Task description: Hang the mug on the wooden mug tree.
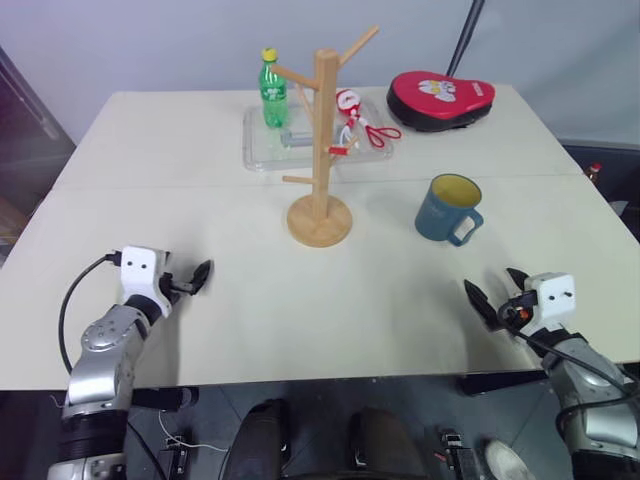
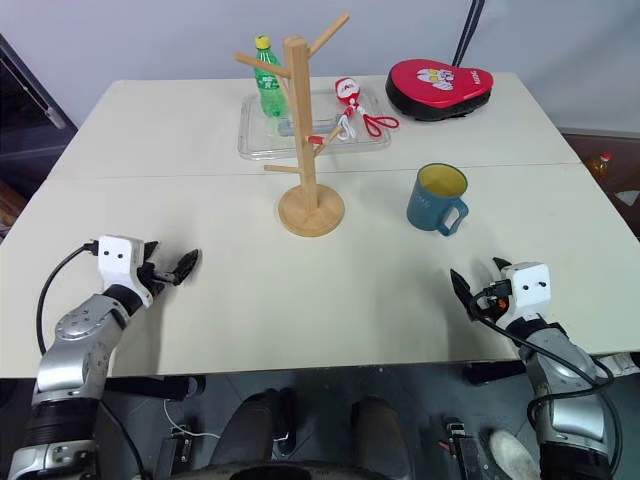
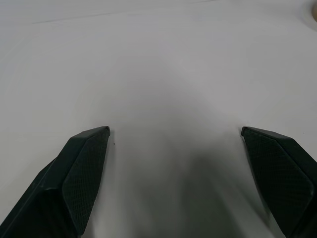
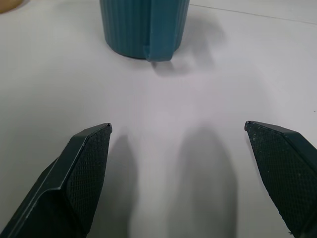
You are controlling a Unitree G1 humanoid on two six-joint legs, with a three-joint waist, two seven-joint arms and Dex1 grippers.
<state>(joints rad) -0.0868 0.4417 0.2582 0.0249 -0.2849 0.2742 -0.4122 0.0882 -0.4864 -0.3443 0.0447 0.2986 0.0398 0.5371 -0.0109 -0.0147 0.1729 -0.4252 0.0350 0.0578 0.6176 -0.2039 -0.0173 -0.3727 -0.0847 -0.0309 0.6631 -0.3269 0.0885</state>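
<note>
step in hand, as judged: the approach, with no grasp yet made. the mug (image 1: pixel 448 208) stands upright on the table (image 1: pixel 300 310), to the right of the wooden mug tree (image 1: pixel 320 150) and apart from it, its loop handle turned toward the near edge and the robot's right side. the right gripper (image 1: pixel 493 292) hovers over the table nearer the robot than the mug tree and to the right of it, fingers spread wide and holding nothing; in the right wrist view the mug sits ahead of it, well apart, handle facing the fingers. the left gripper (image 1: pixel 198 276) hovers to the left of the mug tree and nearer the robot, fingers also spread wide and empty. the next move probably calls for the right gripper to advance to the mug and close on the wall or handle so that the loop stays free, then lift and carry it to a bare peg. count: one mug, one mug tree, two grippers. behind the mug tree lies one clear tray (image 1: pixel 262 152) holding one green bottle (image 1: pixel 273 92) and one pair of red-handled scissors (image 1: pixel 372 131); to the right of the tray, one red and black pad (image 1: pixel 438 98).
</note>
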